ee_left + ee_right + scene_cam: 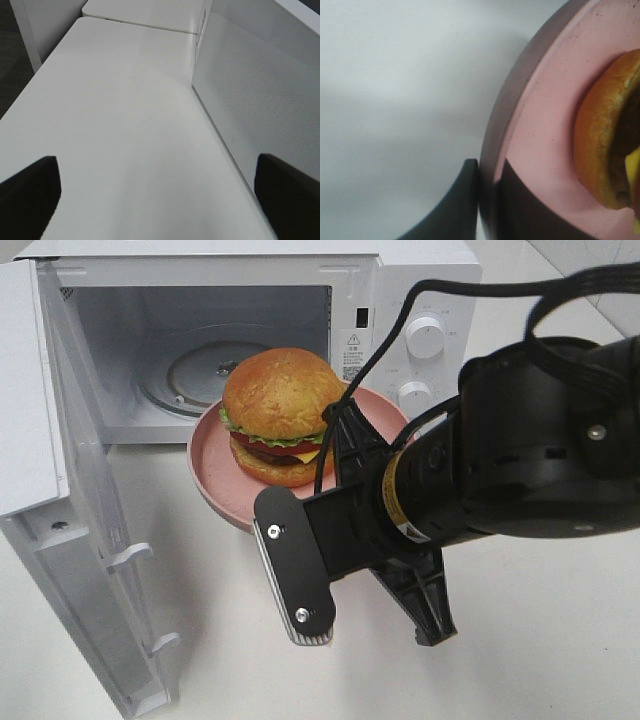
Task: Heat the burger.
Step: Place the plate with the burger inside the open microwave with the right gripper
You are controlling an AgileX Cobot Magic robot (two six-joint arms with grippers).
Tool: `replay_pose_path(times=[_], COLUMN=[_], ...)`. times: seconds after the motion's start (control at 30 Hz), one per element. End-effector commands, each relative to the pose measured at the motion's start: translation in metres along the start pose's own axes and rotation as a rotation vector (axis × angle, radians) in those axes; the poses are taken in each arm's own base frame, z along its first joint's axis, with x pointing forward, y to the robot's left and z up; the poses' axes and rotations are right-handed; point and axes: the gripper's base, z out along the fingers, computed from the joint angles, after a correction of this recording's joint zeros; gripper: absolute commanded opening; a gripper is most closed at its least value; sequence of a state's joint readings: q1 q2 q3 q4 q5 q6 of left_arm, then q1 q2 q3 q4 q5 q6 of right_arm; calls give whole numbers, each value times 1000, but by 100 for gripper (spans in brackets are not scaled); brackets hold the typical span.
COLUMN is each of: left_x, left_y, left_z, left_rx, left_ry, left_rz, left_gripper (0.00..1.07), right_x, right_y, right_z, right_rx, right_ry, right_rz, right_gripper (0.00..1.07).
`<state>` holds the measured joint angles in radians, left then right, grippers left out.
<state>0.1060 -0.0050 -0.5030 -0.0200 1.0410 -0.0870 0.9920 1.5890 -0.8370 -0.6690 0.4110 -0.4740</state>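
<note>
Right gripper (487,172) clamped on rim of pink plate (545,115) — finger each side, burger (280,405) atop, left gripper (156,170) spread wide

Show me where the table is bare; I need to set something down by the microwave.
Free: the table in front of the pink plate, between the open door and the right arm; also the stretch beyond that door. Crowded: the mouth of the microwave, where the right gripper clamps the plate carrying the burger.
</note>
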Motion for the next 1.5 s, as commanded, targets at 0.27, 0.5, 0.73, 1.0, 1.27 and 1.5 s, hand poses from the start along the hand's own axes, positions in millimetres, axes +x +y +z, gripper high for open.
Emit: replay_pose_path(times=[0.27, 0.5, 0.73, 1.0, 1.27, 1.5], left_x=[1, 1, 1, 1, 1, 1], left_y=[0, 0, 0, 0, 0, 0], left_z=[-2, -2, -2, -2, -2, -2], left_rx=[11, 11, 11, 11, 11, 11], left_ry=[-21, -21, -21, -21, -21, -21], left_rz=[-2, -2, -2, -2, -2, -2], left_gripper=[98, 98, 98, 98, 98, 98], right_x=[-22, -29, -32, -22, -14, -6], right_y=[-31, -35, -36, -44, -50, -54], right_z=[12, 22, 22, 28, 31, 33], right_rx=[78, 77, 92, 100, 123, 125], right_ry=[-73, -86, -117, -119, -138, -154], right_rz=[-17, -26, -30, -8, -51, -53], right_gripper=[0, 0, 0, 0, 0, 0])
